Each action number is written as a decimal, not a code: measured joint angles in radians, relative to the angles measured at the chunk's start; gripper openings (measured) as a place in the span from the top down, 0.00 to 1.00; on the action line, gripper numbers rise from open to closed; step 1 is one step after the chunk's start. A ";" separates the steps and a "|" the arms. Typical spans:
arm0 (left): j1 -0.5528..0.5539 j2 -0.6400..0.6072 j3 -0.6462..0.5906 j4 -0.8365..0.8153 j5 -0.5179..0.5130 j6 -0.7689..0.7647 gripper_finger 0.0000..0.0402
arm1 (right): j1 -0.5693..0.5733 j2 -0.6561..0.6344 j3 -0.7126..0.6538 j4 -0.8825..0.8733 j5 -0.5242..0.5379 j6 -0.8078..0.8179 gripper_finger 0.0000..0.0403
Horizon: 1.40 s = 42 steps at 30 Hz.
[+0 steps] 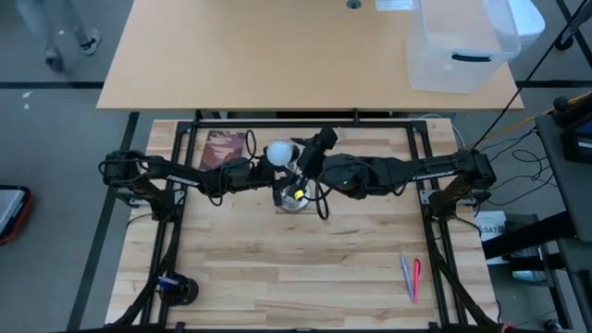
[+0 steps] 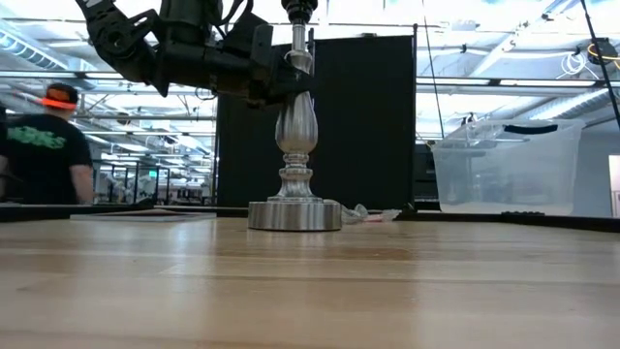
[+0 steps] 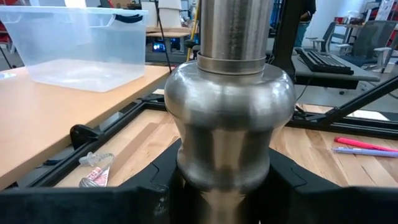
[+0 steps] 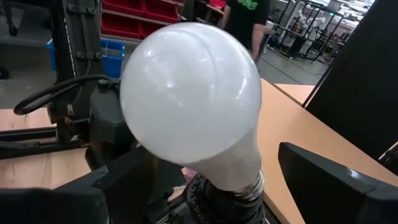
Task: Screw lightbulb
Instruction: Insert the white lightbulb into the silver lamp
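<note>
The silver lamp stand [image 2: 294,136] stands upright on its round base [image 2: 294,215] mid-table. The white lightbulb [image 4: 193,93] sits with its screw base in the dark socket [image 4: 227,202] on top of the stand; in the high view the lightbulb [image 1: 277,153] shows above the stand's base [image 1: 292,198]. My left gripper [image 1: 266,176] comes from the table's left and is shut on the stand's stem. My right gripper [image 4: 214,186] comes from the right, open, with a finger on either side of the bulb's neck; I see a gap at one finger [image 4: 336,180]. My left gripper pinches the stand's stem just under its rounded bulge [image 3: 224,155], between its two fingers [image 3: 143,199]. The fingers come level from the table's left side and lie across the stem. The stand is upright, with its base on the table.
A clear plastic bin [image 1: 462,46] stands on the far table. Two pens [image 1: 412,277] lie near the right front. A dark reddish flat thing [image 1: 225,148] lies at the back left. A small wrapper [image 3: 96,171] lies behind the stand. A person [image 2: 39,145] stands beyond the table.
</note>
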 joint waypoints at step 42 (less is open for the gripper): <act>-0.033 -0.212 -0.003 -0.273 -0.035 0.035 0.59 | 0.021 -0.003 0.002 -0.102 0.028 0.059 0.19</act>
